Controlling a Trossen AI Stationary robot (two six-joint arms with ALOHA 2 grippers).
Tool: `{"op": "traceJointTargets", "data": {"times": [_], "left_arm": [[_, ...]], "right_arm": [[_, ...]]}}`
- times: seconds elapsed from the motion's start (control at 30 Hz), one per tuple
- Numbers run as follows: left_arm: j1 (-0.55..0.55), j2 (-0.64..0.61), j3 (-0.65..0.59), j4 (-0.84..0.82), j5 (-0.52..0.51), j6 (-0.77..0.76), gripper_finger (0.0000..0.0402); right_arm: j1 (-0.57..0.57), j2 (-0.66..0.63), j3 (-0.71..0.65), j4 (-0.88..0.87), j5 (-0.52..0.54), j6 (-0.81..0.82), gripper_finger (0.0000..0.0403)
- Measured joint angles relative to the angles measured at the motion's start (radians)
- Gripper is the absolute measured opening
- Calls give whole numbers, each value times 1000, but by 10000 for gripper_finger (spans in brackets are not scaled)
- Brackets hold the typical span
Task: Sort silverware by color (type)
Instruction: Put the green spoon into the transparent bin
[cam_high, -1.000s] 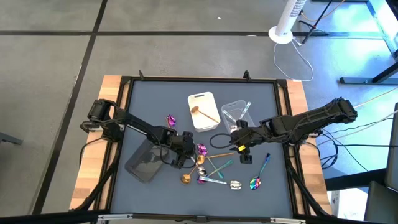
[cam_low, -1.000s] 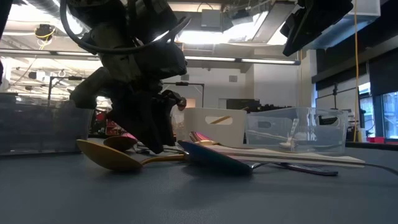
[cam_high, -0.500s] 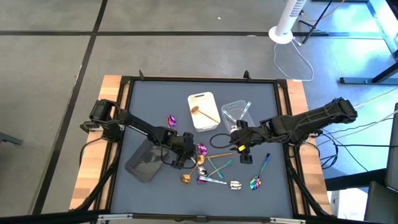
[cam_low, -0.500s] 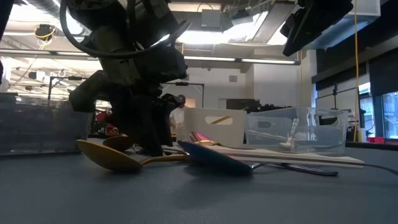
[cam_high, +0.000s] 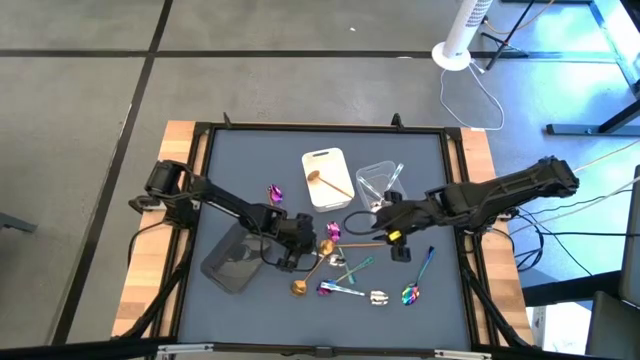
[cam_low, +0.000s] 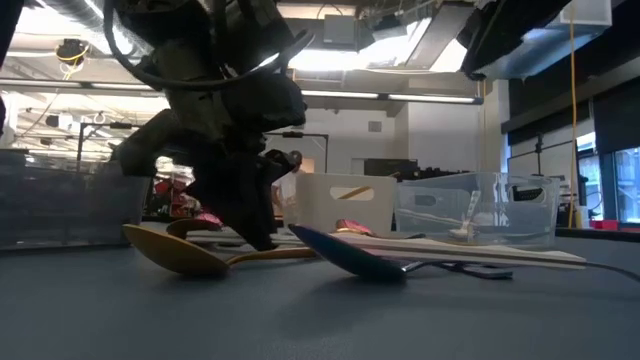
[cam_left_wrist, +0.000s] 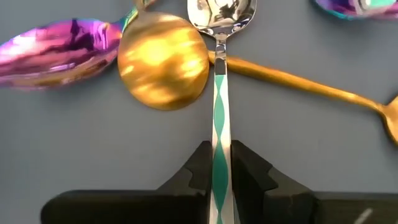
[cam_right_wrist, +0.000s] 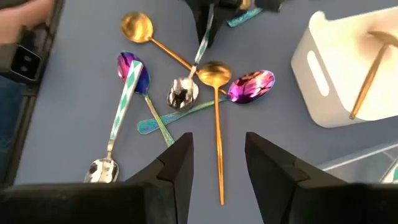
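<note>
High view, left to right: my left arm reaches from the desk's left edge toward the middle, and my left tool sits low among the scattered silverware. Left wrist view shows its two dark fingers pinched together on the handle of a silver spoon with a teal-and-white diamond pattern. The handle runs straight out from between the fingers, so the spoon's long axis lines up with the tool, its shiny bowl at the far end. That bowl lies just beside the round bowl of a gold spoon, and another gold spoon's handle passes under the patterned handle. An iridescent purple spoon lies further out on the other side of the gold bowl.

Near the desk's centre stands a white tray with one gold spoon inside, and next to it a clear tray.

On the right, my right tool hovers near the clear tray, fingers apart and holding nothing, looking down over the same pile.

I judge the left arm is the nearer one, and the next move is a straight lift, taking care that the crossed gold spoon does not drag along.
</note>
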Motion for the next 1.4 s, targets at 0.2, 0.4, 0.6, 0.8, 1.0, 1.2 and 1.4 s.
{"op": "traceJointTargets", "data": {"times": [0.2,0.4,0.6,0.8,1.0,1.2,1.4], "left_arm": [[-3,1,60,-28,44,0,35],[-1,1,125,-39,74,39,34],[14,-1,210,-37,-52,227,36],[81,-1,301,-35,-237,434,35],[181,-2,380,-10,-293,613,35],[278,-2,394,52,-283,679,35],[328,4,395,63,-258,685,35]], "right_arm": [[0,-102,0,-67,21,-10,134],[0,-200,1,-133,75,-34,134],[0,-262,1,-129,122,-67,134],[0,-284,1,-127,126,-67,134],[0,-284,1,-115,126,-67,134],[0,-284,1,-113,127,-67,134],[0,-284,1,-108,127,-67,134]]}}
